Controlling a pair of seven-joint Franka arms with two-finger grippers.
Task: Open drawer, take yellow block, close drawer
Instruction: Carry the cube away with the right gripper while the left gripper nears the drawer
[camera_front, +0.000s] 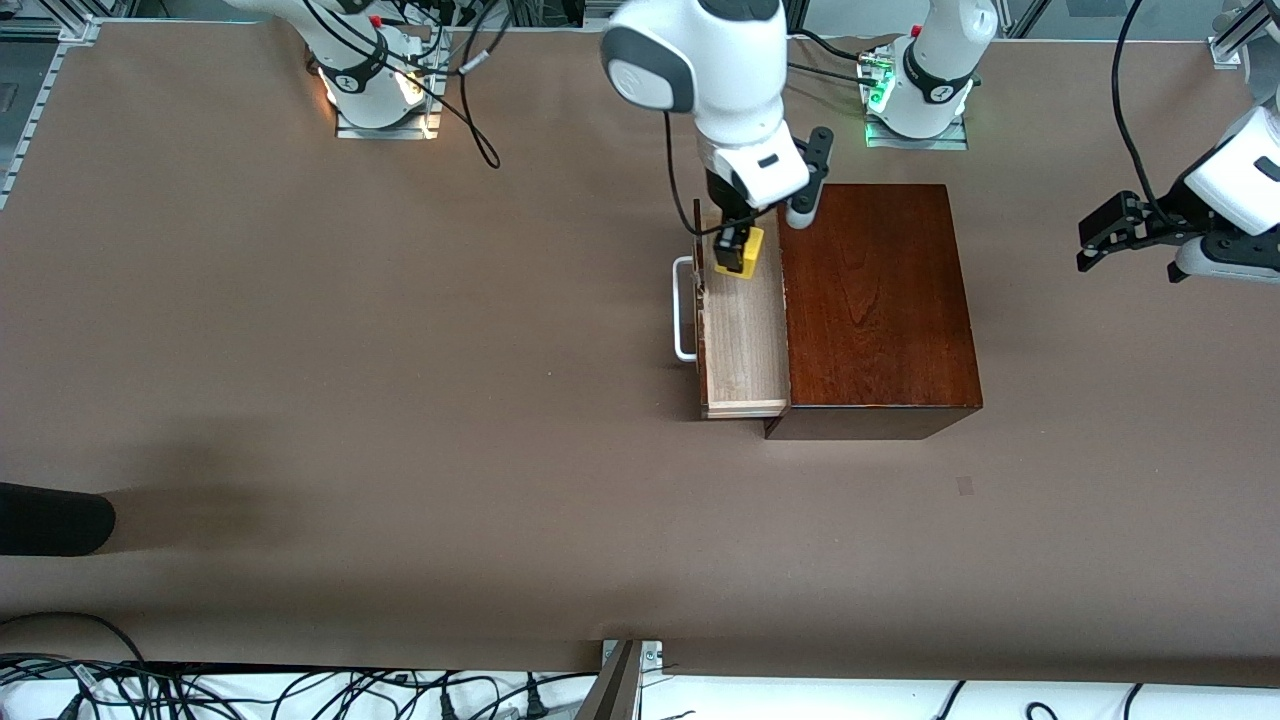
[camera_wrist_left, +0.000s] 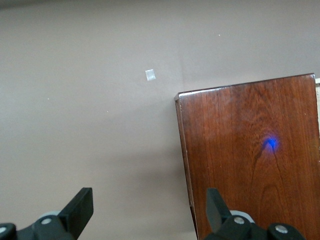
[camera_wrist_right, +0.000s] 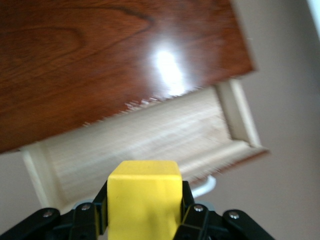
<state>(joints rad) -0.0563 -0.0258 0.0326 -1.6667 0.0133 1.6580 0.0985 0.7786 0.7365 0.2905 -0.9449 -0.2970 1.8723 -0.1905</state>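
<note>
In the front view, just right of centre in the upper half of the frame, the drawer (camera_front: 745, 335) stands pulled out of its mahogany box (camera_front: 875, 300) toward the right arm's end of the table, its white handle (camera_front: 684, 310) at the outer edge. My right gripper (camera_front: 731, 243) hangs over the top end of the pale tray, fingers clenched on the yellow block (camera_front: 740, 255), which sits lifted above the drawer floor. In my right wrist view the block (camera_wrist_right: 145, 200) fills the lower centre, pinched between my black fingers (camera_wrist_right: 192, 212), with the open tray (camera_wrist_right: 150, 145) across the middle of the frame and the glossy box top (camera_wrist_right: 100, 55) filling the upper part.

At the right edge of the front view, my left gripper (camera_front: 1100, 240) waits in the air over bare table (camera_front: 400, 400), well apart from the box. Its wrist view shows both fingers (camera_wrist_left: 80, 210) spread wide at the bottom of the frame, released, with the box corner (camera_wrist_left: 250, 150) at the right.
</note>
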